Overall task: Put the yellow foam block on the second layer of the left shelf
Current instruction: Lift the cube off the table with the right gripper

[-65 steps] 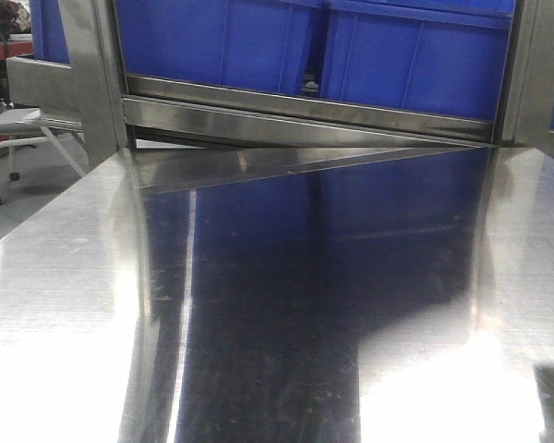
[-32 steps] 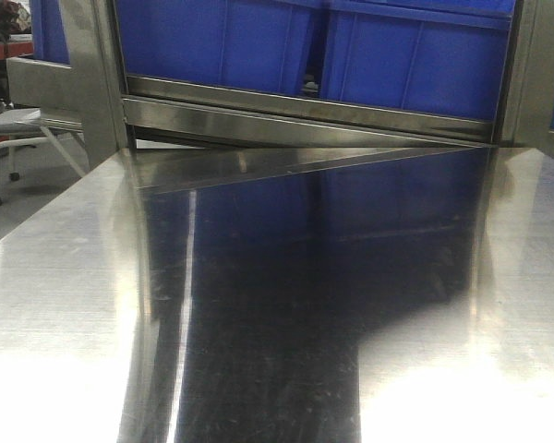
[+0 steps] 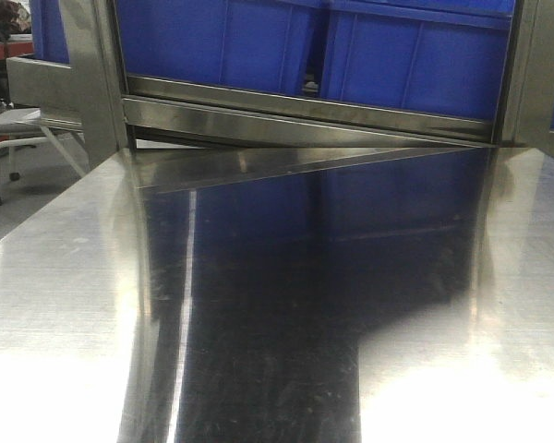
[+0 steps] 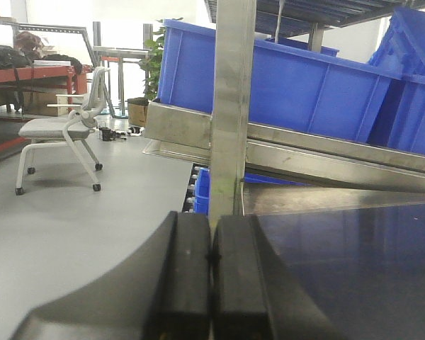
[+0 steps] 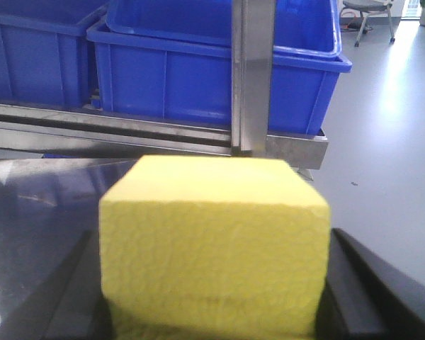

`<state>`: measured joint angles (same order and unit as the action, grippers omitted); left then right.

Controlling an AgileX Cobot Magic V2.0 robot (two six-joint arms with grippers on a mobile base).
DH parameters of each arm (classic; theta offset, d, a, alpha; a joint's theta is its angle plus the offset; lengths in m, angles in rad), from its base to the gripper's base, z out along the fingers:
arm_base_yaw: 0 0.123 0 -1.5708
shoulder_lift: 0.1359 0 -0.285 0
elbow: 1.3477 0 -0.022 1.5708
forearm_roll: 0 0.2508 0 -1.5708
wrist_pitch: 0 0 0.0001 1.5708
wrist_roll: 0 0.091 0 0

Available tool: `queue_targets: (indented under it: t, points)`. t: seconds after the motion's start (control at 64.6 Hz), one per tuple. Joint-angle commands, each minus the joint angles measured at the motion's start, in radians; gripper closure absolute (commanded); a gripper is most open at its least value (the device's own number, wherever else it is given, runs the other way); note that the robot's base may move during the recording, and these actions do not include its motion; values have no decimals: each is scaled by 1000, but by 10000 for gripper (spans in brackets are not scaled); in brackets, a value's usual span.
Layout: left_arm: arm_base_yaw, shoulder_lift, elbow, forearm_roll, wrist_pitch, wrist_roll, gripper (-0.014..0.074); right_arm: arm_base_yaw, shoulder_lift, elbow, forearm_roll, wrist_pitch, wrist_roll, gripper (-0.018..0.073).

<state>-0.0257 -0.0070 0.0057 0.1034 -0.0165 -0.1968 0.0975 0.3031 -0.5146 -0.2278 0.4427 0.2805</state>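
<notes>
Right tool (image 5: 216, 301) clamps the yellow foam block (image 5: 214, 241) between its fingers, left tool (image 4: 211, 258) closed empty

Polished steel tabletop (image 3: 65, 305) fills the near ground and reflects blue. At its far edge, a tilted steel shelf rail (image 3: 305, 115) carries blue plastic bins (image 3: 212, 41), framed by a steel upright (image 4: 230, 106). Grey floor (image 4: 71, 241) extends left. Far left: grey office chair (image 4: 53, 129) on castors, red workbench (image 4: 21, 69), potted plant (image 4: 153, 64). The far wall is brightly lit.
</notes>
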Motion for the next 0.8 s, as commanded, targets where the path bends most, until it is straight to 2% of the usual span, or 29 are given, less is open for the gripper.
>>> queue_targets:
  t: [0.0,0.789]
  points:
    - [1,-19,25,-4,-88,-5,460,-3,7,-27,-5,-100,-7,271]
    - [1,-19,25,-4,-88,-5,460,-3,7,-27,-5,-99,-7,271]
